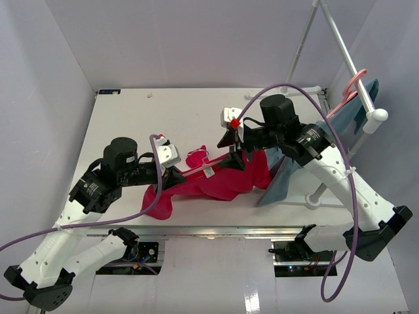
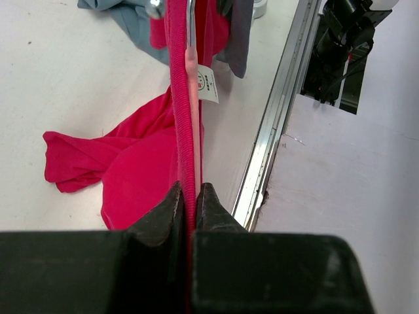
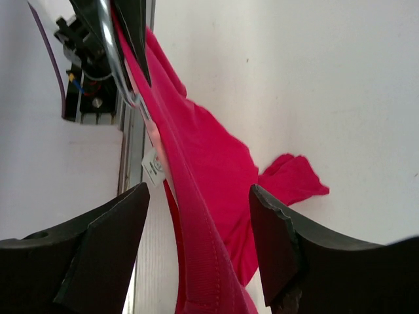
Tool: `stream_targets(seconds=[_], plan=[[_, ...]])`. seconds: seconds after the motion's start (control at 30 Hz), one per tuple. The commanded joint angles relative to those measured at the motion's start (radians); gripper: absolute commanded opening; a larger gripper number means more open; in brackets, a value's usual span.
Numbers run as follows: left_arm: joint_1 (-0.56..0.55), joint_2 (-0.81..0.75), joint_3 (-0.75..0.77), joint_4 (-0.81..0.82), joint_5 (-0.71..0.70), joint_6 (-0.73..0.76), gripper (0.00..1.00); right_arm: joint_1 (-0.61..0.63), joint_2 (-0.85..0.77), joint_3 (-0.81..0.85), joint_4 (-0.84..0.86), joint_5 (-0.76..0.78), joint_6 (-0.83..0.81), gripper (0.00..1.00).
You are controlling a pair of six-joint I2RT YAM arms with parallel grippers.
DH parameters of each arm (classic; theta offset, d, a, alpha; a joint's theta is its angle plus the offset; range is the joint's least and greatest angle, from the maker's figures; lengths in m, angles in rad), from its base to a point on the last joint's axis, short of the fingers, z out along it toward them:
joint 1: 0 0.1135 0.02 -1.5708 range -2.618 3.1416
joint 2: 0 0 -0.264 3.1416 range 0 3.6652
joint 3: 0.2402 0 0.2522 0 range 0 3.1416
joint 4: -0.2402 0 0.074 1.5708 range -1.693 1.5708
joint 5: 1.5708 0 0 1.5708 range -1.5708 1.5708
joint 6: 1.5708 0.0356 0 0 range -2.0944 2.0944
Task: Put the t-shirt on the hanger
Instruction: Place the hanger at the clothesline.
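The crimson t-shirt [image 1: 222,182] lies bunched on the table between the arms, and its collar is lifted and stretched taut. My left gripper [image 1: 171,171] is shut on the collar [image 2: 179,118], with the pale-pink hanger arm [image 2: 192,85] running right alongside it into the jaws. The hanger [image 1: 196,171] shows as a thin pink bar between the two grippers. The white label [image 2: 207,84] hangs beside it. My right gripper [image 3: 200,196] is open, its jaws standing either side of the collar band [image 3: 196,216] without touching it. A silver curved piece [image 3: 110,49] shows near the left fingers.
A blue-grey garment [image 1: 359,108] hangs on another pink hanger on the silver-white rack pole [image 1: 340,46] at the right, and its fabric [image 1: 281,178] drapes down onto the table beside the t-shirt. The table's metal front rail [image 2: 278,124] runs close by.
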Motion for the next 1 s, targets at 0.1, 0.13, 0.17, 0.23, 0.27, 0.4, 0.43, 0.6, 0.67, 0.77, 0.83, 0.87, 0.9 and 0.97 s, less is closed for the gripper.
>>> stream_targets(seconds=[0.1, 0.13, 0.17, 0.23, 0.27, 0.4, 0.43, 0.6, 0.67, 0.77, 0.83, 0.87, 0.9, 0.97], plan=[[0.004, -0.025, 0.007, 0.028, 0.003, -0.003, 0.0, -0.004, 0.064, 0.124, -0.214, 0.054, -0.116, 0.68], [0.004, -0.026, 0.007, 0.028, 0.003, -0.001, 0.0, -0.004, 0.073, 0.137, -0.229, 0.044, -0.118, 0.67], [0.004, -0.026, 0.007, 0.027, 0.003, -0.001, 0.0, -0.004, 0.082, 0.141, -0.235, 0.04, -0.12, 0.67], [0.004, -0.027, 0.007, 0.026, 0.003, -0.001, 0.0, -0.005, 0.091, 0.141, -0.249, 0.038, -0.121, 0.64], [0.004, -0.027, 0.007, 0.026, 0.002, -0.001, 0.0, -0.004, 0.095, 0.14, -0.253, 0.038, -0.122, 0.62], [0.004, -0.026, 0.011, 0.022, -0.009, 0.002, 0.0, -0.005, 0.102, 0.133, -0.263, 0.045, -0.122, 0.49], [0.003, -0.026, 0.012, 0.021, -0.01, 0.003, 0.0, -0.006, 0.103, 0.134, -0.266, 0.045, -0.121, 0.45], [0.002, -0.017, 0.016, 0.019, -0.011, 0.003, 0.0, -0.004, 0.104, 0.133, -0.267, 0.03, -0.119, 0.2], [0.002, -0.011, 0.018, 0.02, -0.016, 0.0, 0.0, -0.005, 0.102, 0.132, -0.262, 0.03, -0.113, 0.12], [0.002, -0.001, 0.031, 0.028, -0.057, -0.015, 0.0, -0.004, 0.097, 0.125, -0.236, 0.034, -0.086, 0.08], [0.002, 0.005, 0.04, 0.031, -0.082, -0.028, 0.11, -0.004, 0.091, 0.118, -0.224, 0.037, -0.075, 0.08], [0.002, 0.009, 0.045, 0.034, -0.093, -0.035, 0.18, -0.004, 0.089, 0.113, -0.212, 0.042, -0.063, 0.08], [0.002, 0.013, 0.051, 0.039, -0.108, -0.04, 0.26, -0.004, 0.087, 0.108, -0.198, 0.048, -0.049, 0.08], [0.002, 0.018, 0.062, 0.053, -0.149, -0.059, 0.44, -0.004, 0.079, 0.096, -0.17, 0.065, -0.02, 0.08]])
